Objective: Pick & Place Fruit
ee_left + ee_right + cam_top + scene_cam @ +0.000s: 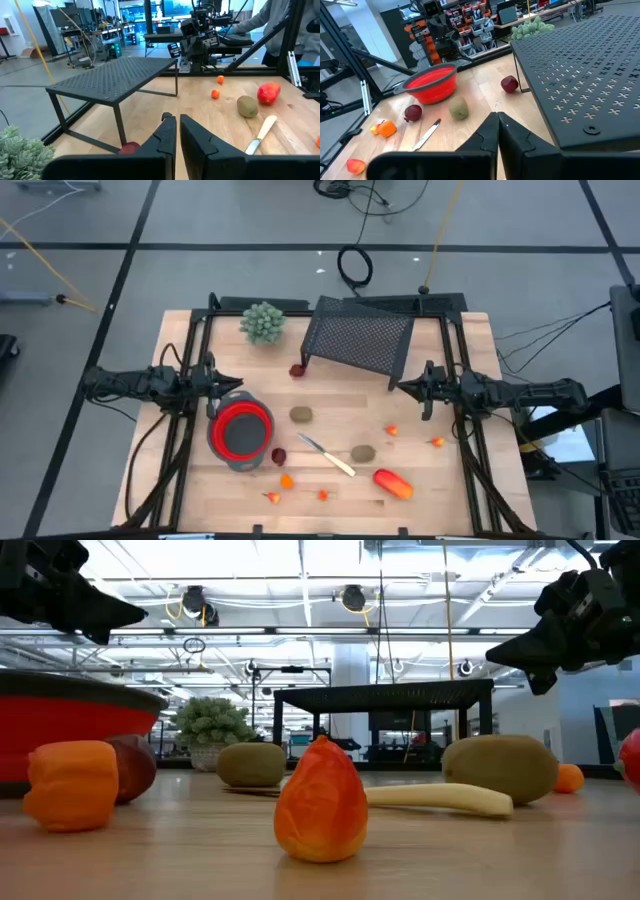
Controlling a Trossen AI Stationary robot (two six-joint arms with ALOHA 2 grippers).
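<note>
Orange fruit dots the wooden table; both hands hover closed, empty.

Table pale wood, matt; rack perforated black metal; bowl smooth red plastic; fruit glossy plastic

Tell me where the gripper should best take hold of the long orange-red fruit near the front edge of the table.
Probably across its middle, coming straight down from above. The long orange-red fruit lies flat on the wooden table, slanted to its edges, so the gripper should turn to close across the narrow width. Nothing touches it; the kiwi and knife lie apart. The right gripper is the nearer one.
</note>
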